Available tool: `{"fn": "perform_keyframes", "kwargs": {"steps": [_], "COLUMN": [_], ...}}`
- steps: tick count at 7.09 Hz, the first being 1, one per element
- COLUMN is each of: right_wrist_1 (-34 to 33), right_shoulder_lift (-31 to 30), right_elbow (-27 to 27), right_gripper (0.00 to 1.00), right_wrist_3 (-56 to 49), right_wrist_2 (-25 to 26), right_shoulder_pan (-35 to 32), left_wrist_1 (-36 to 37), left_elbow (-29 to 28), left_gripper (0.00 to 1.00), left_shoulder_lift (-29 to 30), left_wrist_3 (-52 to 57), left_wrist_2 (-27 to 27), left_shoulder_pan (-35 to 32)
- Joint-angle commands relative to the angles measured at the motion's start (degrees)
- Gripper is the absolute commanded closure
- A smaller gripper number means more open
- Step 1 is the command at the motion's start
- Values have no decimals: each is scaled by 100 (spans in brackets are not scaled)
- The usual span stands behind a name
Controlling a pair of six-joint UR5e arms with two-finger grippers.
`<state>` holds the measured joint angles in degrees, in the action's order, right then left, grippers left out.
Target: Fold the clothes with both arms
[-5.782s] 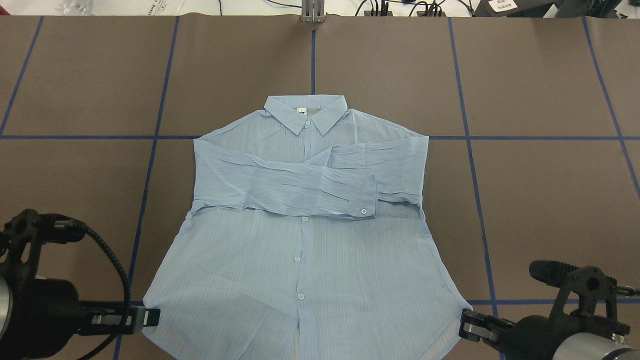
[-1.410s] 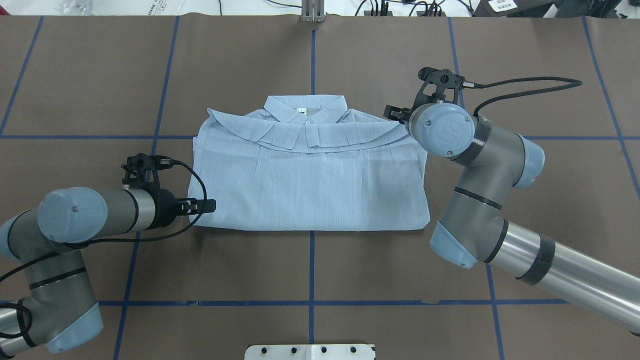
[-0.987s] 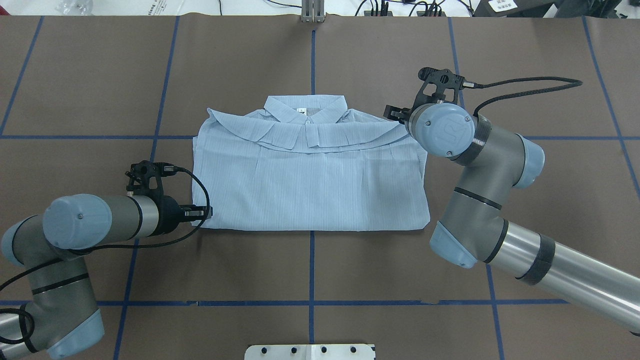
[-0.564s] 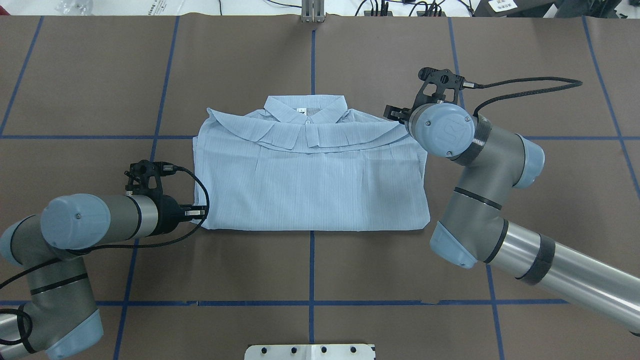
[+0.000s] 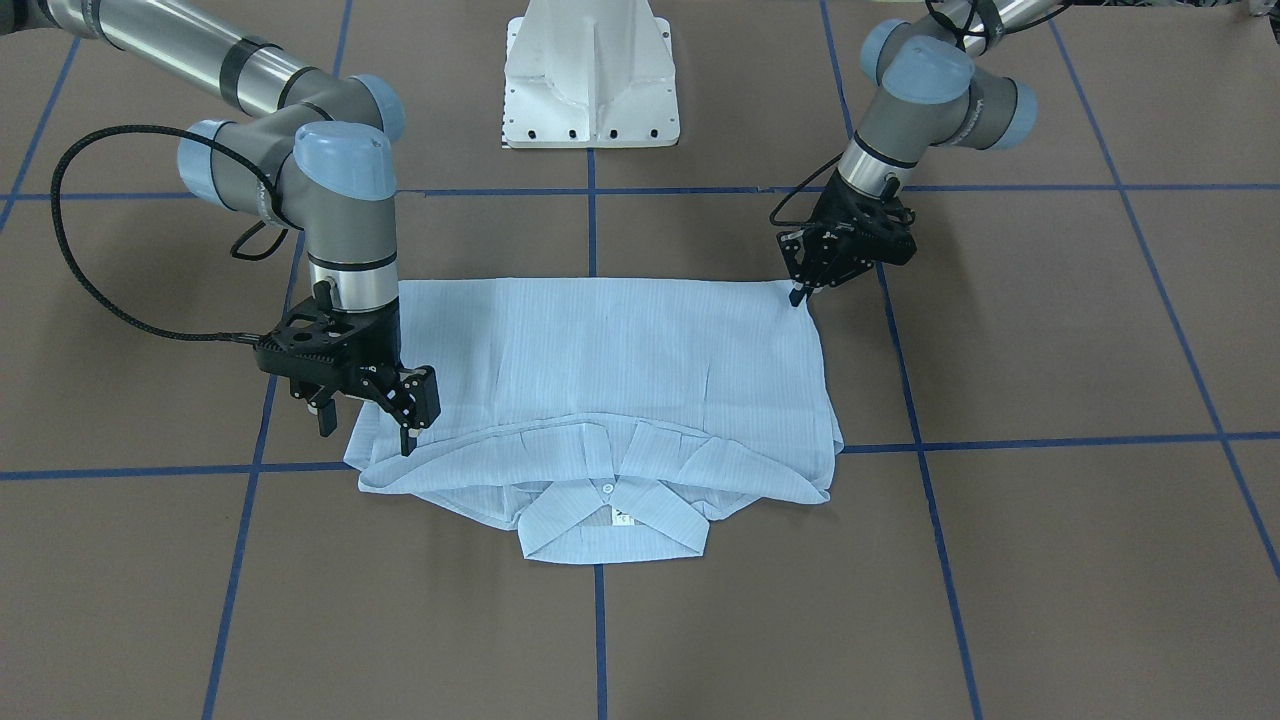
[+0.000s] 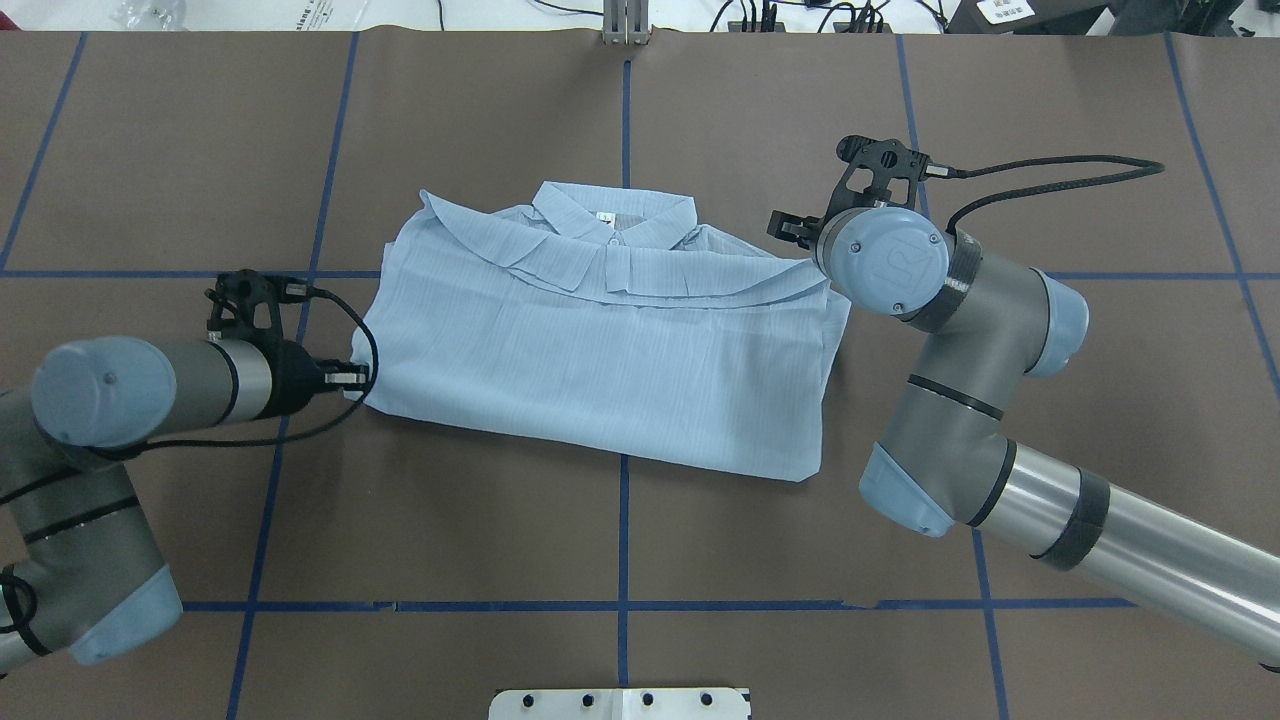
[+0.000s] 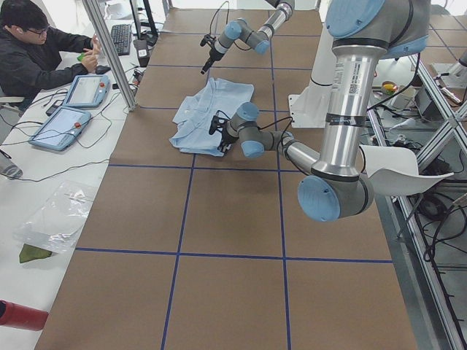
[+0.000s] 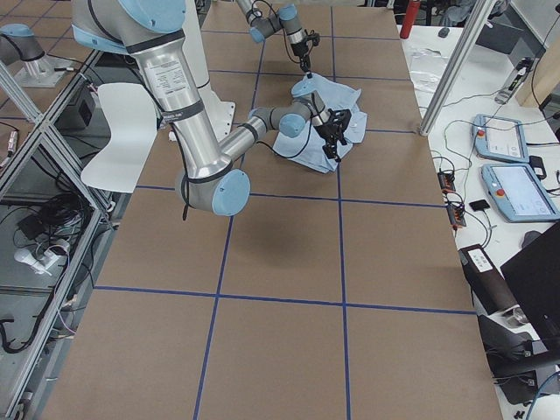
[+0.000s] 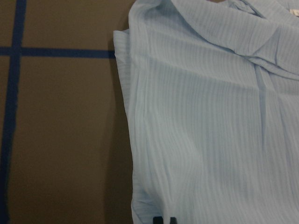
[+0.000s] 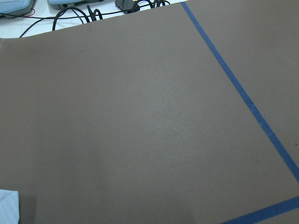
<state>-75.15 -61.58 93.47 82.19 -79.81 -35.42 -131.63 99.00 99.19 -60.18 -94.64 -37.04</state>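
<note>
Overhead shirt (image 6: pixel 600 350): folded flat, collar (image 6: pixel 612 215) at far edge, lying askew on brown table (image 6: pixel 700 130)
Left gripper (image 6: pixel 352 378): fingers closed together, pinching shirt's near-left corner
Right gripper (image 5: pixel 365 428): fingers spread wide, gripping nothing, over shirt's right collar-side corner, one tip over cloth
</note>
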Motion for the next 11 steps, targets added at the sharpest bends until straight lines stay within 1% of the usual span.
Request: {"fn": "perform_keyframes", "kwargs": {"steps": [1, 2, 3, 4, 5, 6, 7, 8, 9, 10, 11], "right_wrist_1": [0, 9, 0, 0, 0, -9, -9, -61, -70, -79, -70], "right_shoulder_lift": [32, 41, 58, 137, 190, 208, 225, 443, 759, 1336, 1994], "right_elbow": [83, 110, 153, 206, 276, 312, 312, 225, -81, -719, -1595], "right_gripper": [0, 0, 0, 0, 0, 0, 0, 0, 0, 0, 3], "right_wrist_3": [16, 16, 16, 16, 25, 25, 25, 34, 156, 618, 840], "right_wrist_2": [0, 0, -9, -9, -9, -9, -9, 0, 0, 0, 9], "right_shoulder_pan": [26, 43, 61, 87, 148, 201, 210, 219, 228, 245, 246], "left_wrist_1": [14, -20, -47, -82, -369, -572, -566, -574, -592, -592, -583], "left_elbow": [-1375, -2436, -3526, -4137, -4631, -4853, -4847, -4803, -4576, -4043, -3794], "left_gripper": [100, 100, 100, 100, 100, 100, 4, 0, 0, 0, 0], "left_shoulder_lift": [981, 1806, 2693, 3259, 3752, 3826, 3757, 3705, 3434, 3084, 2967], "left_wrist_3": [935, 946, 946, 938, 807, 762, 1075, 1661, 1771, 1773, 1738], "left_wrist_2": [7, 16, 24, 155, 200, 174, 165, 87, -392, -476, -476], "left_shoulder_pan": [-1029, -1399, -1602, -1683, -1692, -1701, -1727, -1867, -1912, -1912, -1903]}}
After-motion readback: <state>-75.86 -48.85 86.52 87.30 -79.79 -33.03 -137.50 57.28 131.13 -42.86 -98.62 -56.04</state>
